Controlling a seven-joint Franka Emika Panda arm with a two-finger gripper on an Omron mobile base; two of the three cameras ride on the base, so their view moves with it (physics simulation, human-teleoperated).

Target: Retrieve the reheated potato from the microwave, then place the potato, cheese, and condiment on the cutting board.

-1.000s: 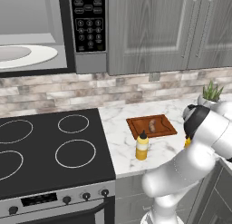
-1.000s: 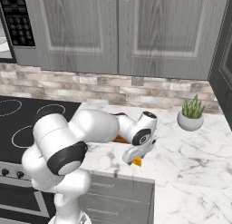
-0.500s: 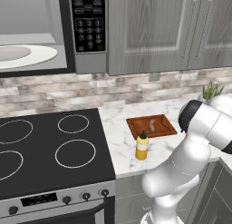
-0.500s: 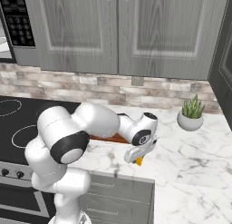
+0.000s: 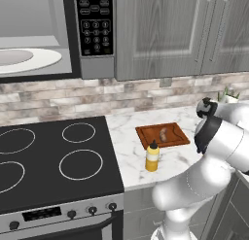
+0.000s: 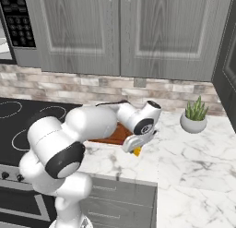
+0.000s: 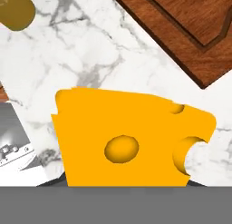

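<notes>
The cheese (image 7: 127,141), a yellow-orange wedge with holes, sits right at the mouth of my gripper (image 6: 132,147) over the marble counter, with the jaws shut on its sides and the fingertips hidden behind it. In the right base view the cheese (image 6: 137,151) peeks out under the hand, just right of the cutting board (image 6: 115,135). The potato (image 5: 163,134) lies on the cutting board (image 5: 177,134). The condiment (image 5: 152,156) stands upright on the counter in front of the board. The microwave (image 5: 95,20) hangs open at upper left, its white plate (image 5: 24,59) bare.
A black stove top (image 5: 48,161) lies left of the counter. A potted plant (image 6: 196,114) stands at the back right by the brick wall. Grey cabinets hang above. My arm's white elbow (image 5: 219,137) rises over the counter's right end.
The jaws have come in from wide open to a grip on the cheese. The arm has shifted a little; the potato, bottle and board have stayed put.
</notes>
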